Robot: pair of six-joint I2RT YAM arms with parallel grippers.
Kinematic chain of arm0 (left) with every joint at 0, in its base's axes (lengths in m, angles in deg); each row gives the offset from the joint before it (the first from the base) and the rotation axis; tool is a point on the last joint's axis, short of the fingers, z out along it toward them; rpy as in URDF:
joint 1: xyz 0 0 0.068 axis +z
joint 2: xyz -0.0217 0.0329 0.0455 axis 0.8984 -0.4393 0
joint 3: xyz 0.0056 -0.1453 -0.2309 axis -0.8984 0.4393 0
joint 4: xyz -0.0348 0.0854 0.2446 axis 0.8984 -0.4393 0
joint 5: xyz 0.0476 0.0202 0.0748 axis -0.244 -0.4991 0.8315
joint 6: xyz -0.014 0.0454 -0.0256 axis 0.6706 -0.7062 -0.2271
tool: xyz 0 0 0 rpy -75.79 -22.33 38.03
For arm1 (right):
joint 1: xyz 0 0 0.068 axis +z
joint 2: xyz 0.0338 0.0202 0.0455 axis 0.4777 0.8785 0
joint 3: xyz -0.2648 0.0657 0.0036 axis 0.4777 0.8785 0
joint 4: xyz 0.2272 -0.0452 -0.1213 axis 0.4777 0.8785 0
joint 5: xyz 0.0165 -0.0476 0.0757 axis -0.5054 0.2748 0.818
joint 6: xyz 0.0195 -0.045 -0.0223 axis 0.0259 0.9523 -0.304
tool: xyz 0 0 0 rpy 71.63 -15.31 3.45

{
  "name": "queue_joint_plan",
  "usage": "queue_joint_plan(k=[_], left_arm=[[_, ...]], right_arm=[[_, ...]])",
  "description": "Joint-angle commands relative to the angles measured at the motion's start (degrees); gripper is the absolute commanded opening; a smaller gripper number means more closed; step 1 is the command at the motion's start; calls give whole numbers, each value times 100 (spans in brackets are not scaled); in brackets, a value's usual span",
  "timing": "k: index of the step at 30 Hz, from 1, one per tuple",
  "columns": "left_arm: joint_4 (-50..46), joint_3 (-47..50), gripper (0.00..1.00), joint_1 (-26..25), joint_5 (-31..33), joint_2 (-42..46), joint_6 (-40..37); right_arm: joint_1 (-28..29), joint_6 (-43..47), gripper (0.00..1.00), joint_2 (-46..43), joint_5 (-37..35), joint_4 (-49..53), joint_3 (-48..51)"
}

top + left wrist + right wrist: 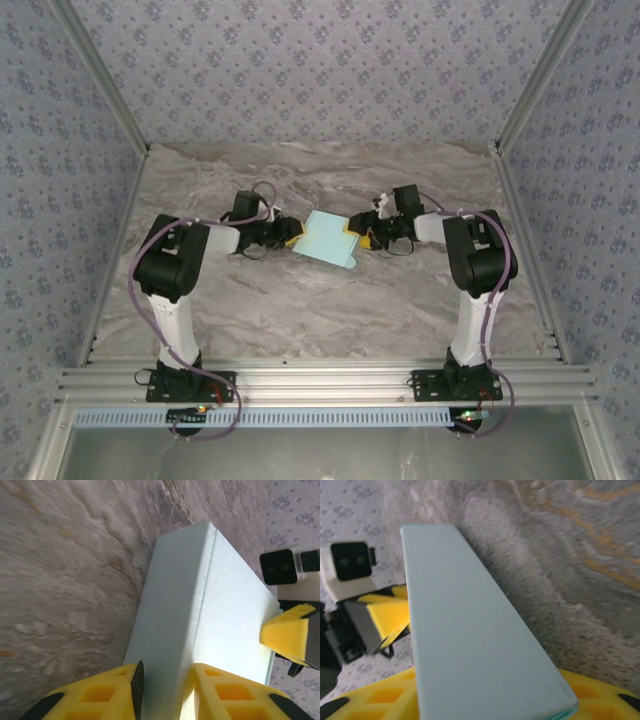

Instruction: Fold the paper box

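Yellow fingers (125,692) of the left gripper (165,677) are partly open at one end of the paper box (200,595), over the middle of the table (300,320). We cannot tell whether the right gripper (360,235) grips the far edge. We judge the card light, thin and easily creased, best held by its edges. We count one box and two grippers.

One paper box (327,240), pale turquoise. Two robot arms: left arm (175,270) and right arm (480,260). Two grippers, one per arm: left gripper (292,238) and right gripper (357,232). Each has two yellow fingers (100,695), four in all. One marble-patterned table (300,310). Three patterned walls (320,60).
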Motion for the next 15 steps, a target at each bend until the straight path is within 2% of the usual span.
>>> queue_joint_plan(k=[1,5,8,9,13,15], left_arm=[[-894,291,34,-2,508,-78,-83],[-820,435,38,7,542,406,-103],[-925,441,61,7,660,865,-166],[-975,458,65,7,749,1070,-239],[-1201,603,74,15,1412,2059,-976],[-754,1020,77,-26,2032,2646,-1495]], right_arm=[[98,-586,42,66,-31,-402,168],[-47,-967,32,-82,58,-423,284],[-121,-1254,32,-278,205,-340,360],[-149,-1292,33,-393,215,-180,359],[-258,-1456,34,-750,259,555,392],[-336,-1748,34,-831,395,877,423]])
